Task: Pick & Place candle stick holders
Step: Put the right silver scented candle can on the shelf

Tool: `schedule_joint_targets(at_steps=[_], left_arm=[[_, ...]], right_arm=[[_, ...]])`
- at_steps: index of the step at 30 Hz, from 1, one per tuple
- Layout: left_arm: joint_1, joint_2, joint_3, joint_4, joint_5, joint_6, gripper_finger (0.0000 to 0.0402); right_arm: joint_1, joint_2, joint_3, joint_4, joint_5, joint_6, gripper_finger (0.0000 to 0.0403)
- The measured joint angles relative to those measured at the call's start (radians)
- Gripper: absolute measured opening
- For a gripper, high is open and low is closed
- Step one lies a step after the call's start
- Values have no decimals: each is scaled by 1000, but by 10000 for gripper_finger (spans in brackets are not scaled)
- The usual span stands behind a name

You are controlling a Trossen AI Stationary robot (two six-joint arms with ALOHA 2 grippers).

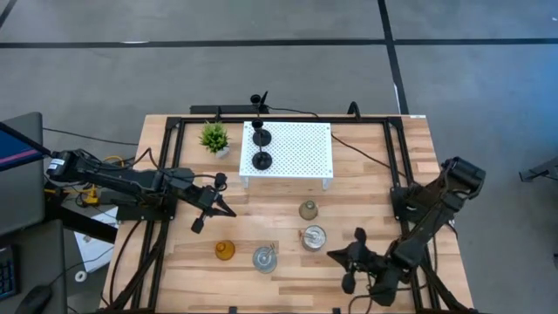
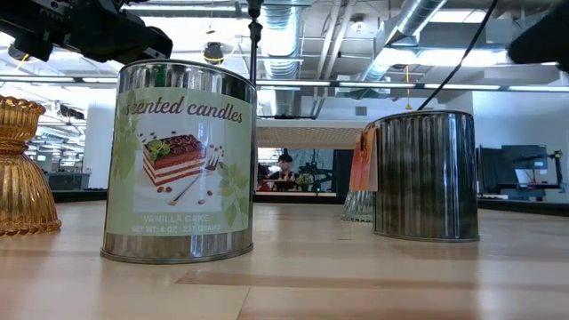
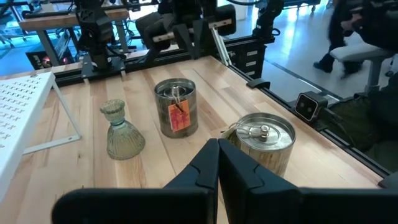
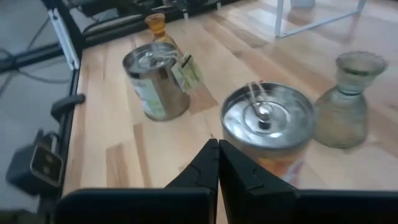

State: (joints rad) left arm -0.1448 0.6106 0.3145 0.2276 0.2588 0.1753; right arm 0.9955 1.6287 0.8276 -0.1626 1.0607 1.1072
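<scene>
Hands, left (image 1: 207, 209) and right (image 1: 355, 262), both pressed together and empty. Two black sticks (image 1: 261, 148) stand on the white stand (image 1: 301, 153). Amber holder (image 1: 225, 251), two tins (image 1: 265, 257) and olive bell holder (image 1: 308, 209) remain on the table (image 1: 288, 227), so roughly half the holders appear placed.

Both arms dark, near black, built of chunky jointed segments. Left arm (image 1: 122, 181): long boxy links, a pale silver-white cap at the shoulder end, a spot of orange-yellow beside its base, thin black cables trailing off. Right arm (image 1: 432, 214): rounded blocky housing at the upper joint, slimmer links below. Left gripper (image 3: 217, 169) and right gripper (image 4: 217, 163) each show two matte black fingers tapering to wedge-shaped tips, set on a broad flat black crossbar. No markings legible.
</scene>
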Motion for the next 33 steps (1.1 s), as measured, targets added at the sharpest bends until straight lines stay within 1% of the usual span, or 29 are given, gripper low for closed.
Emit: schedule_joint_targets(at_steps=[4, 7, 11, 18, 21, 24, 26, 28, 30, 33], left_arm=[[0, 0, 0, 0, 0, -42, 8], [0, 0, 0, 0, 0, -71, 8], [0, 0, 0, 0, 0, -79, 8], [0, 0, 0, 2, -3, -78, 8], [0, 0, 0, 2, -4, -78, 8], [0, 0, 0, 2, -4, -77, 8], [0, 0, 0, 2, -4, -76, 8], [0, 0, 0, 7, -4, -76, 8], [0, 0, 0, 20, -4, -74, 8], [0, 0, 0, 46, -24, -28, 8]], right_arm=[[26, -21, 0, -80, 15, 0, 0], [25, -31, 0, -101, 15, -4, 0], [24, -40, 0, -95, 14, -77, 0], [10, -40, 0, -103, -47, -97, 0], [1, -40, 0, -169, -52, -101, 0], [35, -40, 0, -295, -86, -124, 0], [83, -53, -3, -386, -91, -58, 0], [135, -77, -21, -428, -80, 44, 0], [196, -97, -59, -424, -29, 144, 0], [283, -115, -111, -376, 65, 267, 0]])
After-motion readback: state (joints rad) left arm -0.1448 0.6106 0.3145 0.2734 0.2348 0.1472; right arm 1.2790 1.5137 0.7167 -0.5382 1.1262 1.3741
